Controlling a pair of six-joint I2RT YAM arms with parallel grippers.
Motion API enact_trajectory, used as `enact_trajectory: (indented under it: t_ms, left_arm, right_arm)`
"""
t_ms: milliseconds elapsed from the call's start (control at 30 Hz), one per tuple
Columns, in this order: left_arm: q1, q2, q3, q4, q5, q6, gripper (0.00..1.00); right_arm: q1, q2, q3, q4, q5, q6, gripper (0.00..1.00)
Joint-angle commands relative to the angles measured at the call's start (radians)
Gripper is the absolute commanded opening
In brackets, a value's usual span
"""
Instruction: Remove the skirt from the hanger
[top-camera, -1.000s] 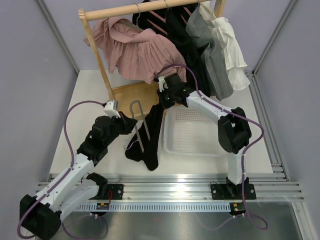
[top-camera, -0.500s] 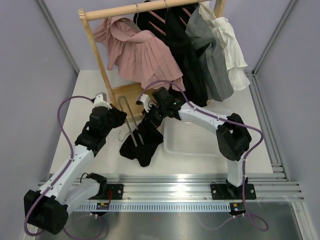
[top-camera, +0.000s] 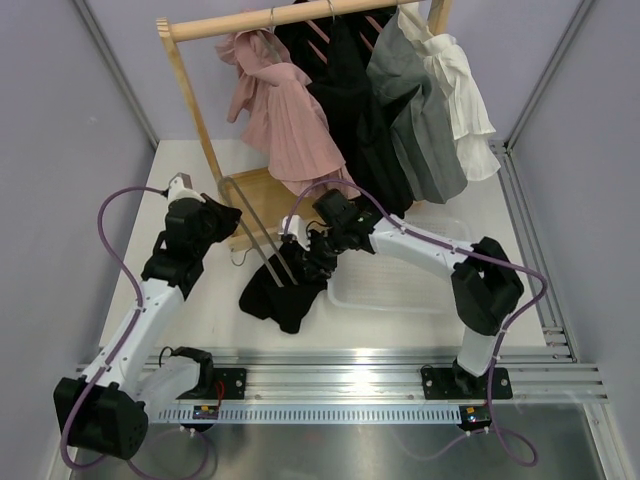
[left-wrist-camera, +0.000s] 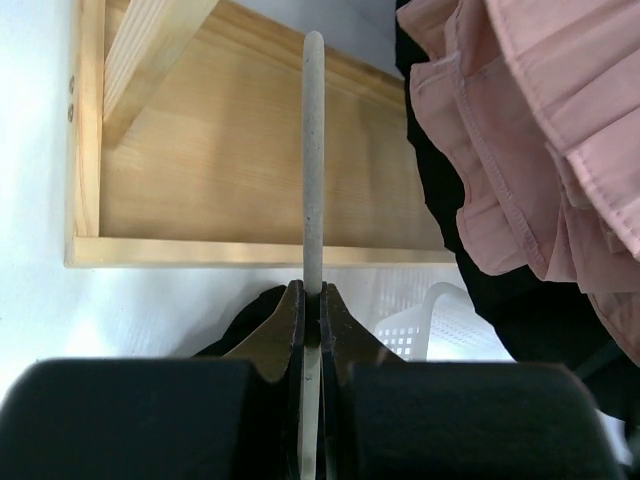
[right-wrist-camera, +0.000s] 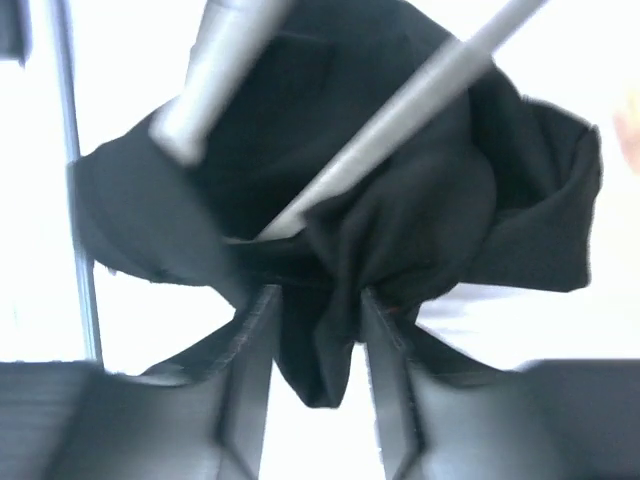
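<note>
Left pincer (left-wrist-camera: 311, 300): mine, clamped tight on the thin grey bar of the hanger (left-wrist-camera: 313, 150), which runs straight out from between my fingers.
Right pincer (right-wrist-camera: 318, 300): my fingers stand parted at a middling gap and point down at the skirt (right-wrist-camera: 400, 200). A fold of its black cloth sits between them.
Skirt: a crumpled black heap on the white table (top-camera: 190, 310), just left of the basket and under my right pincer. Two grey hanger bars cross over its top.
Hanger: slants from my left pincer down to the skirt, its lower end meeting the cloth.
Basket (top-camera: 400, 285): white and slotted, beside the skirt, under my right forearm.
Wooden base (top-camera: 262, 188): the flat board of the rack, beyond the hanger.
Rail (top-camera: 290, 15): wooden, at the back. A pink pleated garment (top-camera: 285, 110), black garments (top-camera: 350, 90), a grey one (top-camera: 410, 100) and a white one (top-camera: 460, 85) hang from it.
</note>
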Motion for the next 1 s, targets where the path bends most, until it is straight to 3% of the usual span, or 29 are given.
enact_trajectory:
  t_ms: [0,33,133,300,367,567,667,800,933,967]
  left_arm:
    - [0.017,-0.002,0.040,0.059,0.008,-0.050,0.00]
    - [0.029,-0.009,0.043,0.048,0.000,-0.055,0.00]
    - [0.047,-0.046,0.034,0.016,-0.031,-0.079,0.00]
    - [0.093,-0.103,-0.007,0.005,-0.019,-0.124,0.00]
    - [0.106,-0.101,-0.009,0.005,0.010,-0.138,0.00]
    - [0.123,-0.091,-0.001,0.004,0.081,-0.173,0.00]
    - [0.138,-0.101,0.004,-0.012,0.095,-0.173,0.00]
    - [0.179,-0.118,0.005,-0.019,0.126,-0.175,0.00]
    - [0.219,-0.135,0.017,-0.036,0.138,-0.164,0.00]
    - [0.247,-0.141,0.020,-0.044,0.144,-0.159,0.00]
  right_arm:
    - [0.008,-0.117,0.007,-0.078,-0.094,-0.220,0.50]
    - [0.007,-0.137,-0.007,-0.126,-0.117,-0.307,0.58]
    - [0.008,-0.175,-0.038,-0.189,-0.180,-0.447,0.64]
    - [0.039,-0.211,-0.053,-0.235,-0.165,-0.577,0.67]
    - [0.060,-0.215,-0.061,-0.204,-0.112,-0.589,0.71]
    - [0.125,-0.128,-0.009,-0.014,0.086,-0.427,0.71]
    - [0.125,-0.102,-0.005,0.050,0.148,-0.359,0.66]
    - [0.123,-0.091,-0.062,0.067,0.166,-0.359,0.53]
    - [0.123,-0.124,-0.119,0.064,0.121,-0.348,0.16]
    - [0.123,-0.140,-0.133,0.064,0.081,-0.351,0.11]
